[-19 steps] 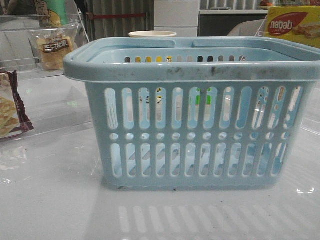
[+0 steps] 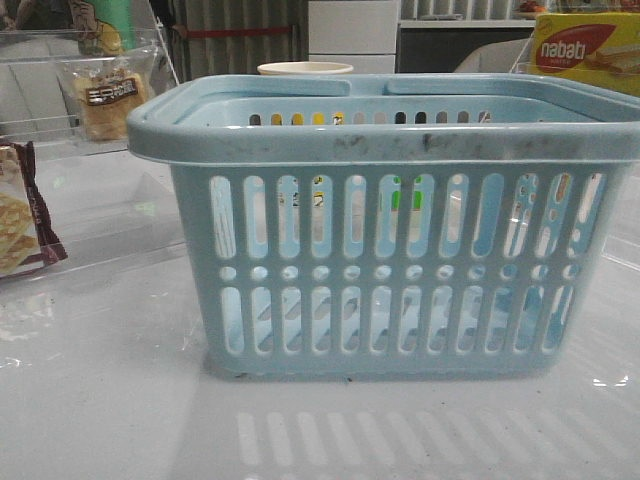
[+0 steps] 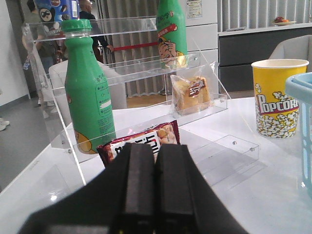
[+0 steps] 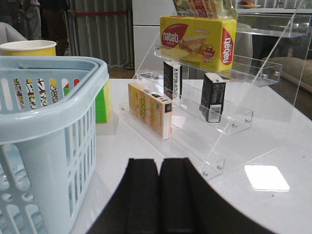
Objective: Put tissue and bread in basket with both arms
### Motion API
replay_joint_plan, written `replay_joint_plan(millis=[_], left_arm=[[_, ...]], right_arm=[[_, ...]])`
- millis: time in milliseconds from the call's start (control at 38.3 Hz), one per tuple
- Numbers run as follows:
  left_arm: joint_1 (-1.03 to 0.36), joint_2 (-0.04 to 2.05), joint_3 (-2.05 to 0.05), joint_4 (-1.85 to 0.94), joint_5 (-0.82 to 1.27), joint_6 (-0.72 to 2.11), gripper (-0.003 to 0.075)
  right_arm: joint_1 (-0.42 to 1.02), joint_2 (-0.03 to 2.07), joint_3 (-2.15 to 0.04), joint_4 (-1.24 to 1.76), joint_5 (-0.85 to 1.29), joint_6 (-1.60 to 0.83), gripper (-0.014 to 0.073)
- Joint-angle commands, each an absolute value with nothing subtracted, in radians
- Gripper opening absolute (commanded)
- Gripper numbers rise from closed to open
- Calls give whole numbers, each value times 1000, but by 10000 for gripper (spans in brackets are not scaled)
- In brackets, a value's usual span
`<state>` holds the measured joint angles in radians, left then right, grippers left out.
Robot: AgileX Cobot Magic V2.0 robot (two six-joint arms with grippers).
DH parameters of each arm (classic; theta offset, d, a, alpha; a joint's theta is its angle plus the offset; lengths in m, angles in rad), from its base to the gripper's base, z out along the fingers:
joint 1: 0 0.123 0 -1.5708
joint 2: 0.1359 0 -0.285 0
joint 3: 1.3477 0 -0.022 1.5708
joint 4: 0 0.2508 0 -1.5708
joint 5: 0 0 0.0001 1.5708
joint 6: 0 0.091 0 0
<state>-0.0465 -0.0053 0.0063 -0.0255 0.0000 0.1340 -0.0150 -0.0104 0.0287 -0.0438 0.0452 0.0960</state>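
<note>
The light-blue slotted basket stands in the middle of the table and shows nothing inside; its rim also shows in the right wrist view and the left wrist view. The bread, tan in a clear bag with a dark label, sits on the clear shelf at the far left, ahead of my left gripper, which is shut and empty. My right gripper is shut and empty beside the basket. Two small black packets stand on the right shelf; I cannot tell which is the tissue. Neither gripper shows in the front view.
A maroon-edged cracker bag leans at the left shelf's foot, also just beyond the left fingers. Green bottles stand on the left shelf. A popcorn cup is behind the basket. A yellow Nabati box and a tan box sit on the right shelf.
</note>
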Motion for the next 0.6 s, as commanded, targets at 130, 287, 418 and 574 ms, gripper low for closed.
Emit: replay_joint_plan(millis=[130,287,418,574], left_arm=[[-46,-23,6,-33,-87,134,91],[-46,-23,6,-33,-87,134,91],[-46,-23,6,-33,-133,134,91],[-48,-23,-49,-58,-156,130,91]], right_arm=[[-23,-28,30,-55,-36,94,56],[-23,-28,30,-55,-51,94,56],[-23,-28,29,-55,-100,94,56],[-23,-28,-31,-55,-119,94,56]])
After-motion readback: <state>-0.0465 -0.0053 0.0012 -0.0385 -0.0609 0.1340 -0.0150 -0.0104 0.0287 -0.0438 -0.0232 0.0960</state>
